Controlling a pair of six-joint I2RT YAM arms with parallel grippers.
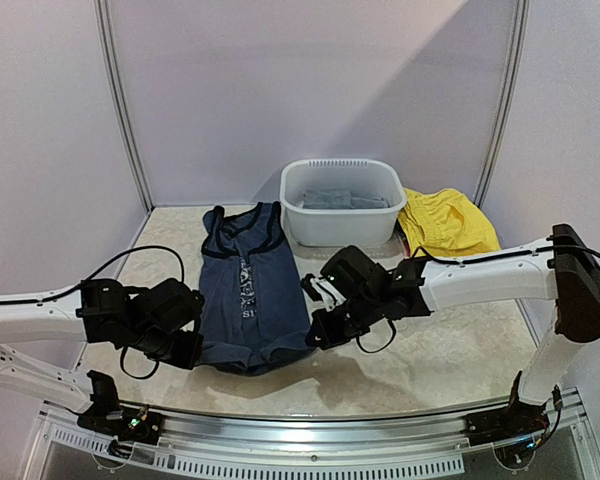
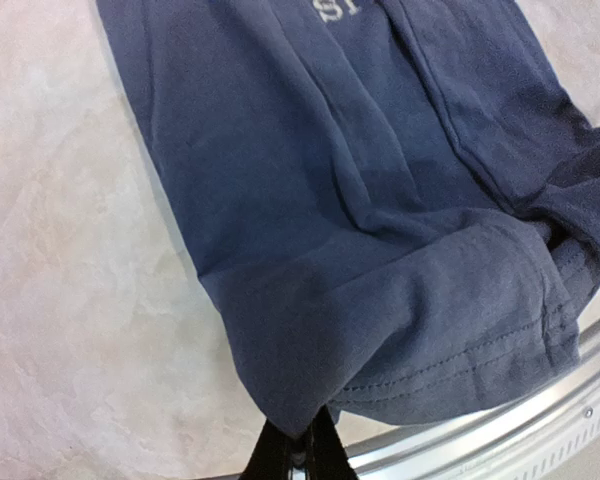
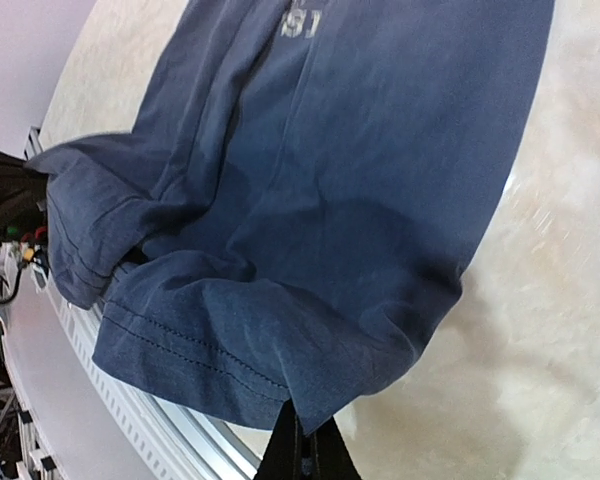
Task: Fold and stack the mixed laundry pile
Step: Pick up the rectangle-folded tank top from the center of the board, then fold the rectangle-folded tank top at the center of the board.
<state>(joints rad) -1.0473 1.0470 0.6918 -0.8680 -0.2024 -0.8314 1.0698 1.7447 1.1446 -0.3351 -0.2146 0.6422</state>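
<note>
So the navy tank top (image 1: 245, 290) is spread on the bench (image 1: 430, 360), print up, neck end toward the white basin (image 1: 342, 205). The left fingers (image 2: 298, 452) are pinched tight on one bottom hem corner and the right fingers (image 3: 302, 450) on the other, with the rest of it stretching away from both

Two grippers are showing, the left gripper (image 1: 197, 349) and the right gripper (image 1: 314, 338). One navy tank top (image 1: 245, 290) is lying on the one table (image 1: 430, 360). One white basin (image 1: 342, 224) is sitting there, holding one grey garment (image 1: 345, 199), and one yellow garment (image 1: 445, 222) is lying beside it.
</note>
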